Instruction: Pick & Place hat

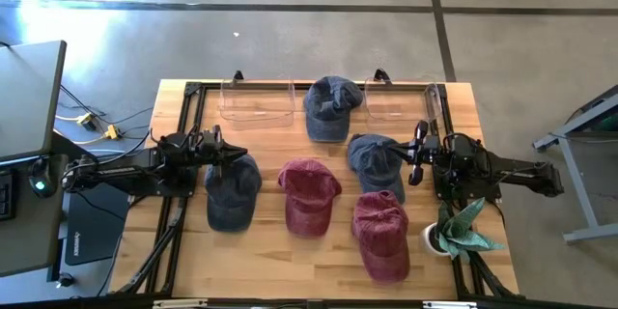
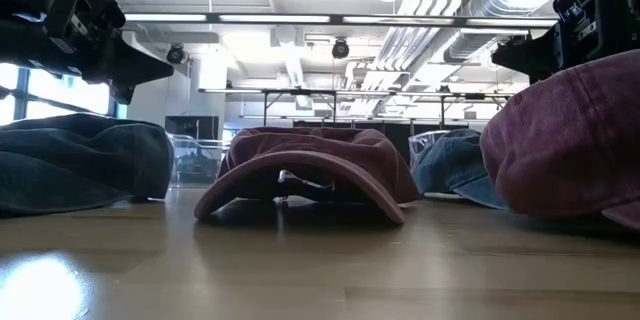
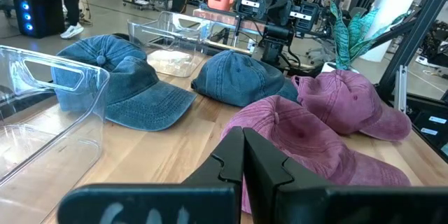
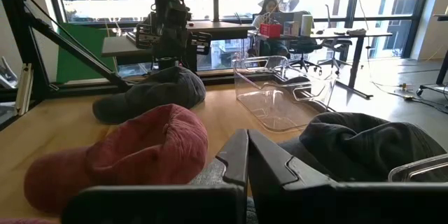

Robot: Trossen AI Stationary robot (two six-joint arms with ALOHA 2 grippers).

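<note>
- Three caps are faded denim blue: one at the back (image 1: 332,106), one under the left arm (image 1: 233,191), one by the right arm (image 1: 376,162).
- Two caps are washed maroon red: the middle one (image 1: 309,195) and the front one (image 1: 380,234).
- The table (image 1: 290,270) is pale, light-brown wood with a plank grain.
- Both bins, left (image 1: 257,102) and right (image 1: 398,100), are clear and colourless.
- The plant (image 1: 465,232) has teal-green leaves in a white pot (image 1: 431,239).
- Both arms and the frame rails (image 1: 170,227) are black.
- The floor (image 1: 290,29) is grey with dark seam lines.
</note>
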